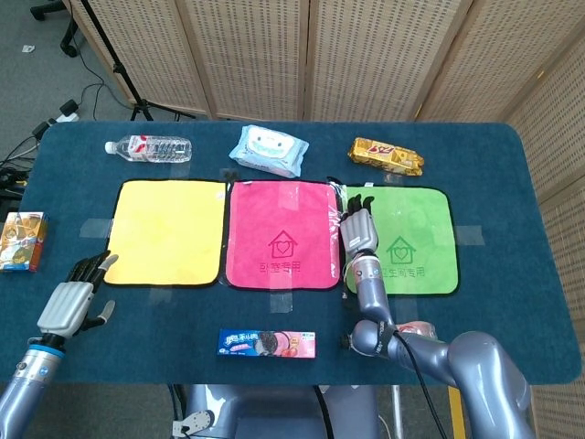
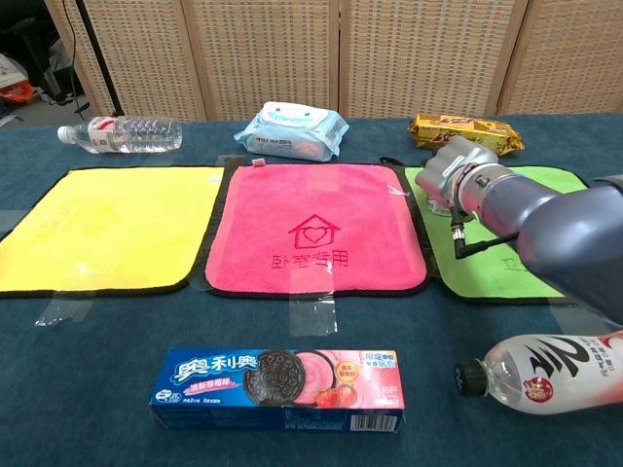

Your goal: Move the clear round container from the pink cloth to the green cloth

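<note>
My right hand (image 1: 359, 229) (image 2: 458, 173) hovers over the left edge of the green cloth (image 1: 411, 238) (image 2: 516, 268), fingers curled down around the clear round container. The container is almost wholly hidden inside the hand, and only a faint clear glint shows under the fingers in the chest view. The pink cloth (image 1: 279, 233) (image 2: 316, 229) lies bare just left of the hand. My left hand (image 1: 71, 300) hangs by the table's front left edge, fingers apart and holding nothing, and only the head view shows it.
A yellow cloth (image 1: 167, 231) lies left of the pink one. Along the back are a water bottle (image 1: 148, 146), a wipes pack (image 1: 268, 150) and a yellow snack bag (image 1: 388, 156). An Oreo box (image 2: 282, 379) and a drink bottle (image 2: 545, 375) lie in front, and an orange box (image 1: 22, 240) sits far left.
</note>
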You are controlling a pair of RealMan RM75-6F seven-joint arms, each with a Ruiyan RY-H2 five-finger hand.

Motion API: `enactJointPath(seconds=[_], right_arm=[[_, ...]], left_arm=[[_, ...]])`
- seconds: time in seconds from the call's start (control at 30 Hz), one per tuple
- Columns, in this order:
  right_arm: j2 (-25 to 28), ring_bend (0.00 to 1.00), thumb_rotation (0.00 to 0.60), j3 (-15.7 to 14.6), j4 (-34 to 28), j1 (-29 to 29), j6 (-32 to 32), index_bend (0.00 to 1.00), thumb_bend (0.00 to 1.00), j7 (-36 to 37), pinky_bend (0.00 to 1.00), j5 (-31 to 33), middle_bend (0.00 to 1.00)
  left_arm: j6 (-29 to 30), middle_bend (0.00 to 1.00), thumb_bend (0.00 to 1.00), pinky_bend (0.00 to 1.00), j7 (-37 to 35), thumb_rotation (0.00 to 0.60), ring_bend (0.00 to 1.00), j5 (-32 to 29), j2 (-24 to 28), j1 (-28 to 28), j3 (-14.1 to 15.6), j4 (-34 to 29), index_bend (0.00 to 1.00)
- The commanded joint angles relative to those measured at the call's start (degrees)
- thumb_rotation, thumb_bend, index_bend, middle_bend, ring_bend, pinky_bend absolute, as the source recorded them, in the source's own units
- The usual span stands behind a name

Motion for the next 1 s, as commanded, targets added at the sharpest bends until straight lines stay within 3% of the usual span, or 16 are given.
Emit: enactJointPath(seconds=[0.03,1.0], right_arm=[[0.2,0.0,0.6,0.0,0.0,-0.2,0.1,0.16,0.76,0.0,0.14,0.1,0.07],[2.7,0.0,0.6,-0.4,-0.8,-3.2,1.8,0.16,0.76,-1.2,0.14,3.0,0.07]], left_arm=[[0.0,0.0,0.45,0.05,0.1,0.6,0.0,0.0,0.0,0.0,0.0,0.0,0.0],[0.3,0.0,0.45,0.05,0.1,0.6,0.0,0.0,0.1,0.1,0.0,-0.4,0.0]])
